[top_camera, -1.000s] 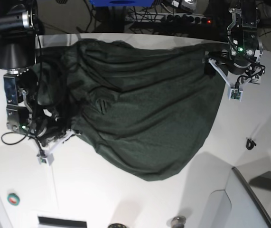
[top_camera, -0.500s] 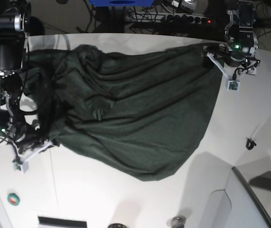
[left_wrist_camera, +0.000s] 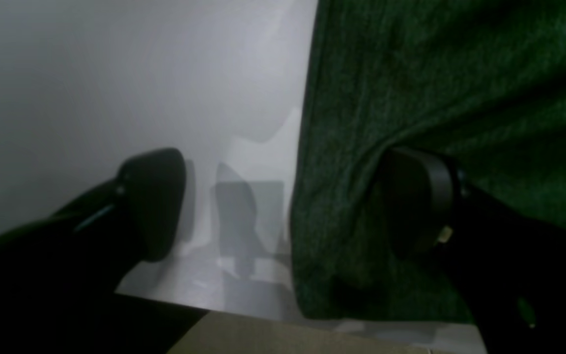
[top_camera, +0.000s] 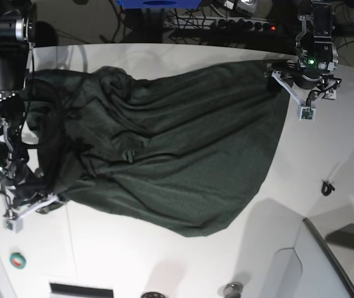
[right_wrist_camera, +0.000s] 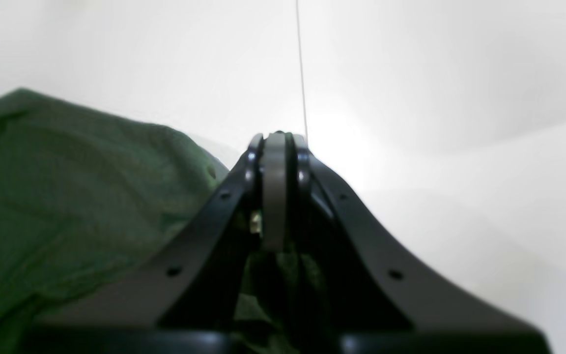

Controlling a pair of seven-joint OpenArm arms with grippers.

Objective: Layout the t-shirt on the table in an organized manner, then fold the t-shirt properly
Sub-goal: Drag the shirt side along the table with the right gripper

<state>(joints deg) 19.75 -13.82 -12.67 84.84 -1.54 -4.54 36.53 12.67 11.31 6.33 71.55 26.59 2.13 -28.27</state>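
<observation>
Across the middle of the table [top_camera: 164, 267] we see the t-shirt [top_camera: 183, 149], dark green and full of long wrinkles that run from one arm toward the other. It lies spread over the white top, with its far edge near the back rim of the table and its lowest rounded part hanging toward the front. On the base view's left side the cloth is bunched in thick folds; on that view's right side it ends at a straighter edge.

At the bunched side we find our right gripper [right_wrist_camera: 275, 191]. Its jaws are pressed together, and in the right wrist view green fabric sits just under and behind them. A piece of the cloth is pinched between the pads. A thin seam line [right_wrist_camera: 301, 69] runs over the table beyond this gripper.

At the straighter edge we find our left gripper [left_wrist_camera: 283, 206], with jaws standing wide apart. One of its fingers [left_wrist_camera: 153, 201] is over the bare table, and the other is over the fabric, so the edge of the t-shirt passes between them. Nothing is gripped there.

Further out, a small green and red round thing [top_camera: 18, 261] lies near the front of the table, well apart from the cloth.
</observation>
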